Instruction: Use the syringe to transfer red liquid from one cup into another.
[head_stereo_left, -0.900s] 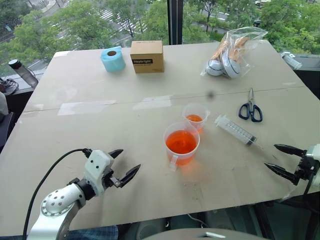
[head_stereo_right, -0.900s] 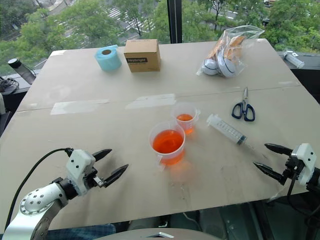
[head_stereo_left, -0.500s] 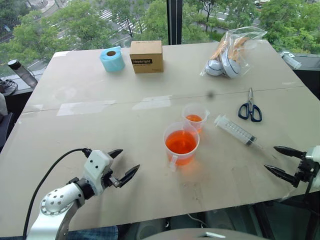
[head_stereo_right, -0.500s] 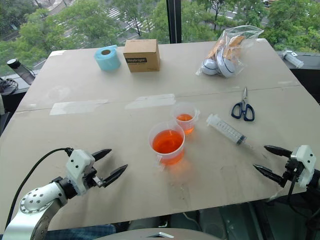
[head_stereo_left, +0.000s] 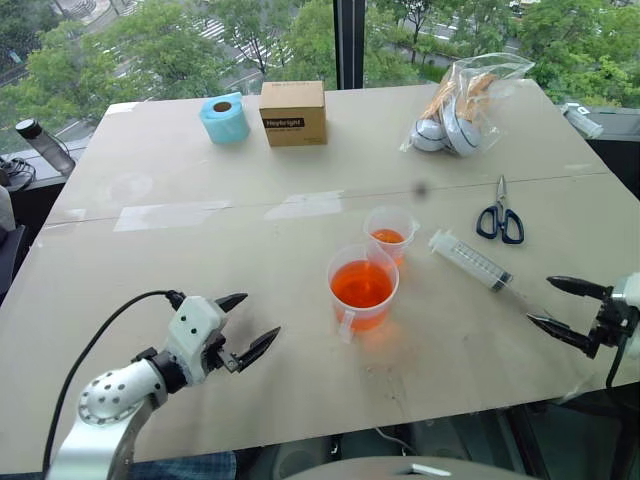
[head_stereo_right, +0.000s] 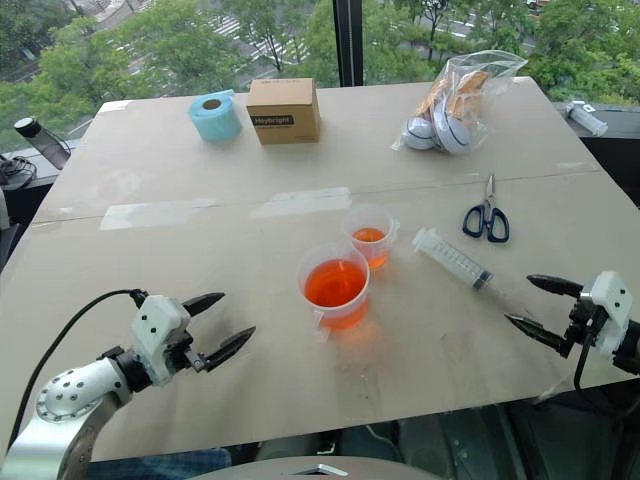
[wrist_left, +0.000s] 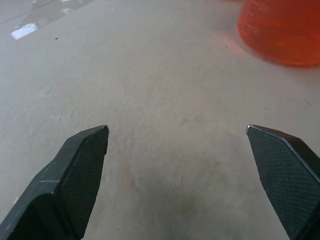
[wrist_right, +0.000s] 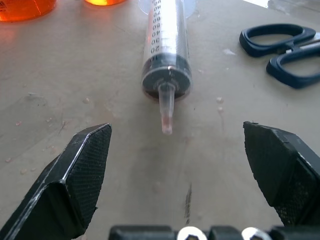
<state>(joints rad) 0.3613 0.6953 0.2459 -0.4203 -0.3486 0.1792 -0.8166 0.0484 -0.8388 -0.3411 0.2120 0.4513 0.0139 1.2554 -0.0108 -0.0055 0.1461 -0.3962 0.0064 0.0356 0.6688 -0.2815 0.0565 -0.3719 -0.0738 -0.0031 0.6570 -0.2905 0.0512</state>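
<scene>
Lying on the bench, the syringe (wrist_right: 166, 55) aims its tip straight at the wide-open, empty right end effector (wrist_right: 177, 170), the nearer arm

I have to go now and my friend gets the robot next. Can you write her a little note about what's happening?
Left gripper: open, empty, over bare table.
Right gripper: open, empty, facing the tip of the large clear plastic syringe, which lies flat between the blue-handled scissors and the small clear cup.
Red liquid fills the bigger clear cup; the small cup holds a little.
Done: nothing yet.
Left: grab syringe, draw, squirt across.
</scene>
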